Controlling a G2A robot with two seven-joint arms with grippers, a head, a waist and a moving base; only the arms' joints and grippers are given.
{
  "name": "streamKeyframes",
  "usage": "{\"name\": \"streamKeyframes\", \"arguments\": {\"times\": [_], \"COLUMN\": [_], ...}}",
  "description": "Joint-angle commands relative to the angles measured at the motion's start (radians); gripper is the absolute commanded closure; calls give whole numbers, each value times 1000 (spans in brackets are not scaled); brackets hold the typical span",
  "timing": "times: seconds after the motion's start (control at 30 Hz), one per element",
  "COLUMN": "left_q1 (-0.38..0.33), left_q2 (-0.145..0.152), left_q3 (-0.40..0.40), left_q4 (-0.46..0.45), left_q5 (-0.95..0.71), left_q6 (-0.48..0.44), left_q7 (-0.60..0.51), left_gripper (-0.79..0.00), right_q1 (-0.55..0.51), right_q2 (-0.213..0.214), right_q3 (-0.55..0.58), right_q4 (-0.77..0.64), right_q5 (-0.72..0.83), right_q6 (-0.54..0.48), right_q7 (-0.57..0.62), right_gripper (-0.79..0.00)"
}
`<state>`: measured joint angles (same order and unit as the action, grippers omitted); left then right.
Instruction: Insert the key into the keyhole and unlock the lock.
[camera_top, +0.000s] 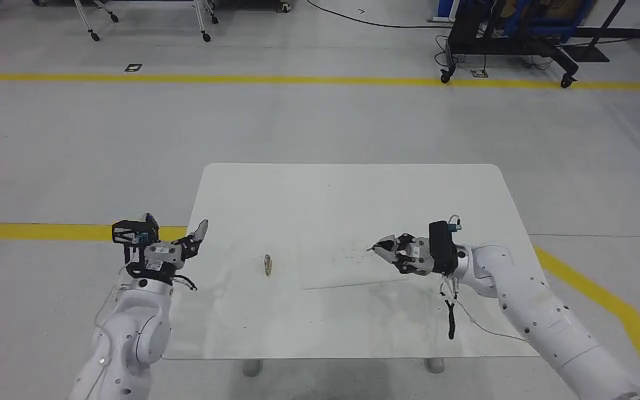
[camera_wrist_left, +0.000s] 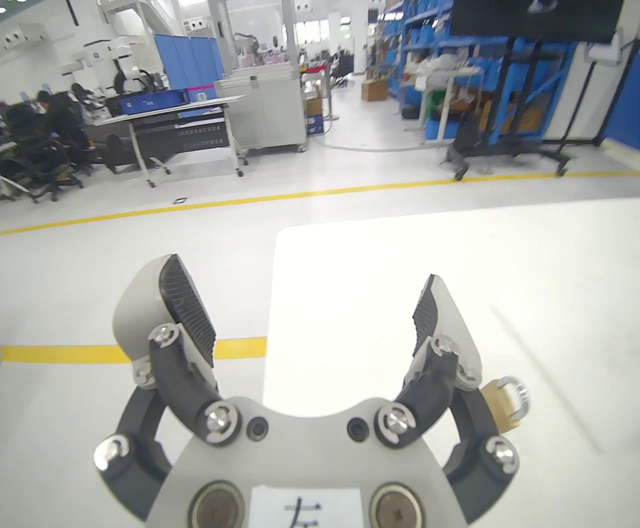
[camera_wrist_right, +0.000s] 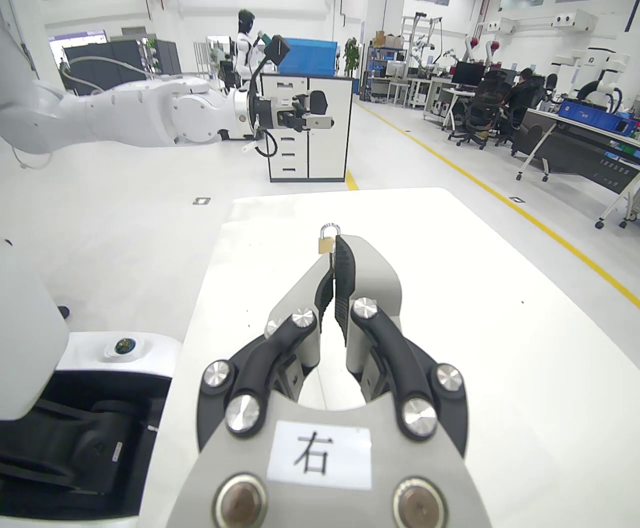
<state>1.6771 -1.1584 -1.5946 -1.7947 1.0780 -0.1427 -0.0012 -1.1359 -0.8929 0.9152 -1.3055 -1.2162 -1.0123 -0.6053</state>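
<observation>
Brass padlock (camera_top: 268, 264): lies on the white surface (camera_top: 420, 190), toward its near-left part, with its silver shackle closed. It sits between the two claws and touches neither.
Right claw (camera_wrist_right: 332, 260): clenched, its ribbed pads pressed flat together. It is held low over the surface to the right of the padlock, well apart from it, with the tips pointing toward it. Whether anything is pinched between the pads cannot be told.
Left claw (camera_wrist_left: 305, 300): released, fingers spread wide with nothing between them. It hangs at the left edge of the surface, one finger over the floor and the other over the tabletop. The padlock lies near it, off to its right.
Scuff marks (camera_top: 350, 250): faint dark streaks on the surface just ahead of the right claw's tips.
Yellow floor line (camera_top: 60, 231): runs across the grey floor and passes behind the left claw.
</observation>
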Motion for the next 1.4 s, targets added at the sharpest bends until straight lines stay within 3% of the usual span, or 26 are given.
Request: {"name": "streamKeyframes", "arguments": {"times": [0.0,0.1,0.13,0.47,0.53,0.6,0.77,0.9,1.07,1.1,1.17,1.23,1.3,1.37], "left_q1": [-41,-131,-160,-168,-171,-204,-346,-445,-475,-475,-469,-464,-457,-452], "left_q2": [0,2,2,1,-3,-6,-12,-16,-19,-19,-19,-19,-18,-17], "left_q3": [5,47,57,63,105,141,227,281,318,321,331,336,339,341], "left_q4": [20,56,74,78,99,146,287,368,417,420,417,409,402,396], "left_q5": [-261,-410,-445,-460,-579,-771,-1463,-1541,-1510,-1483,-1442,-1416,-1396,-1387], "left_q6": [-159,-246,-233,-222,-262,-293,-255,-292,-374,-397,-430,-454,-467,-472], "left_q7": [-102,-286,-334,-345,-401,-515,-1002,-1173,-1204,-1192,-1161,-1134,-1116,-1101], "left_gripper": [-785,-785,-785,-785,-785,-785,-785,-785,-785,-742,-443,-243,-154,-117], "right_q1": [34,79,89,101,101,87,107,186,264,274,295,310,320,325], "right_q2": [-17,-42,-49,-59,-59,-64,-94,-119,-132,-135,-141,-148,-155,-160], "right_q3": [-46,-106,-119,-134,-134,-148,-282,-421,-528,-544,-568,-581,-588,-588], "right_q4": [19,39,45,54,54,39,9,6,35,36,51,74,92,117], "right_q5": [59,117,128,149,149,177,422,657,867,911,984,1041,1087,1121], "right_q6": [0,0,0,0,0,0,0,0,0,0,0,0,0,0], "right_q7": [-1,6,4,-13,-13,15,70,142,240,262,308,349,385,417], "right_gripper": [0,0,0,0,0,0,0,0,0,0,0,0,0,0]}}
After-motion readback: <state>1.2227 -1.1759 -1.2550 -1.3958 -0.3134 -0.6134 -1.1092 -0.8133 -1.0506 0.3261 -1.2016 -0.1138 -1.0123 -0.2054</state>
